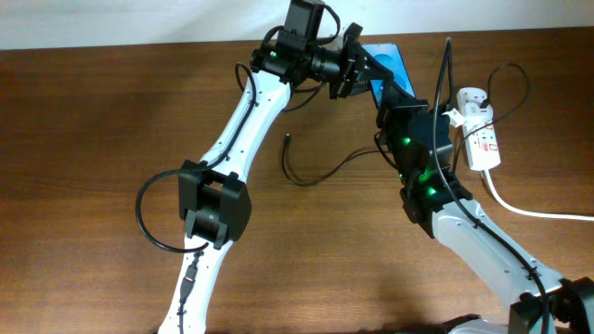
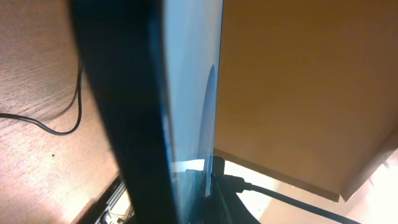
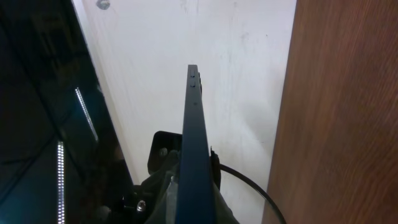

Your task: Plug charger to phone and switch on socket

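Note:
The phone (image 1: pixel 393 63), with a blue screen, is held up off the table at the back centre. My left gripper (image 1: pixel 360 72) is closing on its left side. My right gripper (image 1: pixel 390 95) is shut on its lower end. In the left wrist view the phone (image 2: pixel 189 93) runs edge-on between the fingers. In the right wrist view its dark blue edge (image 3: pixel 190 137) sits between the jaws. The charger's thin black cable (image 1: pixel 311 179) lies loose on the table, with its plug tip (image 1: pixel 286 139) left of the right arm. The white socket (image 1: pixel 480 134) lies at the right.
The socket's thick white cord (image 1: pixel 538 211) runs off to the right edge. A black cable (image 1: pixel 444 70) loops up near the socket. A loop of the left arm's own cable (image 1: pixel 148 223) hangs at the left. The wooden table (image 1: pixel 93 139) spreads to the left.

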You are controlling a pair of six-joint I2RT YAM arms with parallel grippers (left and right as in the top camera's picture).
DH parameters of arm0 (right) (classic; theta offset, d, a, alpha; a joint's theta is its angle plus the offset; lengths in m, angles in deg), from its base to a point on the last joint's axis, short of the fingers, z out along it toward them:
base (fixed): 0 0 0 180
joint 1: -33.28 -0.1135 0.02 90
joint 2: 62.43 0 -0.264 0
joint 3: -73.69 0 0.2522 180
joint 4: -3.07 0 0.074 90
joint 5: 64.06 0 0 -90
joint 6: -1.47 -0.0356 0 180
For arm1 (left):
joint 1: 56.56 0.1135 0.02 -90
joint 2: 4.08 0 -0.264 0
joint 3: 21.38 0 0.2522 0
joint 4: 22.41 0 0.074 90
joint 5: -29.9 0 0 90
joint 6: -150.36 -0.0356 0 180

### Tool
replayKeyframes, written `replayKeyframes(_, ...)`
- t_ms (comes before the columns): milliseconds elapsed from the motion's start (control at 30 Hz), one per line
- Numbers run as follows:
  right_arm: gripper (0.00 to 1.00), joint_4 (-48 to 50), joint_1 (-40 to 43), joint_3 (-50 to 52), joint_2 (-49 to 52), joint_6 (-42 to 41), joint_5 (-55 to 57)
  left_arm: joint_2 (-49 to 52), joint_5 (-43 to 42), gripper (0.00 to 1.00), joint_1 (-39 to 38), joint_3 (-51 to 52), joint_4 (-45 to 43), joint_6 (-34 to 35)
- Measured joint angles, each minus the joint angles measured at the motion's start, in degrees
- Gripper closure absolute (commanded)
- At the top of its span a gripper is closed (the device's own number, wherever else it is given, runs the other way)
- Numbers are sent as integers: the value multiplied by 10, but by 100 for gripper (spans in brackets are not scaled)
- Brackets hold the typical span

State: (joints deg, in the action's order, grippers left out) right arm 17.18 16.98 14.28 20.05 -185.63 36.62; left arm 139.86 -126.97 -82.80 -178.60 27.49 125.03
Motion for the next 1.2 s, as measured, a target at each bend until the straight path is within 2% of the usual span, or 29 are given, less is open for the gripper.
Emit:
replayKeyframes(200, 90, 0, 0, 0, 1, 3, 3, 0, 19, 100, -1, 0, 1, 1)
replayKeyframes(267, 84, 0, 0, 0, 3, 3, 5, 0, 27, 100, -1, 0, 2, 2)
replayKeyframes(533, 83, 8, 5, 0, 7, -5, 9, 0, 58, 100, -8, 0, -9, 37)
replayKeyframes(633, 70, 9, 5, 0, 7, 11, 6, 0, 60, 100, -8, 0, -8, 44)
replayKeyframes(733, 62, 13, 2, -1, 7, 25, -1, 0, 91, 100, -6, 0, -11, 49)
replayKeyframes(900, 60, 13, 1, -1, 7, 28, -7, 0, 119, 100, 22, 0, -11, 50)
replayKeyframes(967, 58, 9, 0, -1, 7, 35, -20, 0, 116, 100, 34, 0, -11, 28)
replayKeyframes(1033, 51, 10, 0, -2, 7, 69, -34, 0, 107, 100, 62, 0, -3, -25)
replayKeyframes(1067, 51, 1, 0, -3, 7, 109, -49, 0, 101, 100, 90, 0, 15, -63)
replayKeyframes(1133, 42, -17, 0, -4, 7, 171, -73, 0, 92, 100, 131, 0, 56, -118)
replayKeyframes(1200, 28, -60, 0, -5, 7, 285, -123, 0, 79, 100, 166, 0, 122, -179)
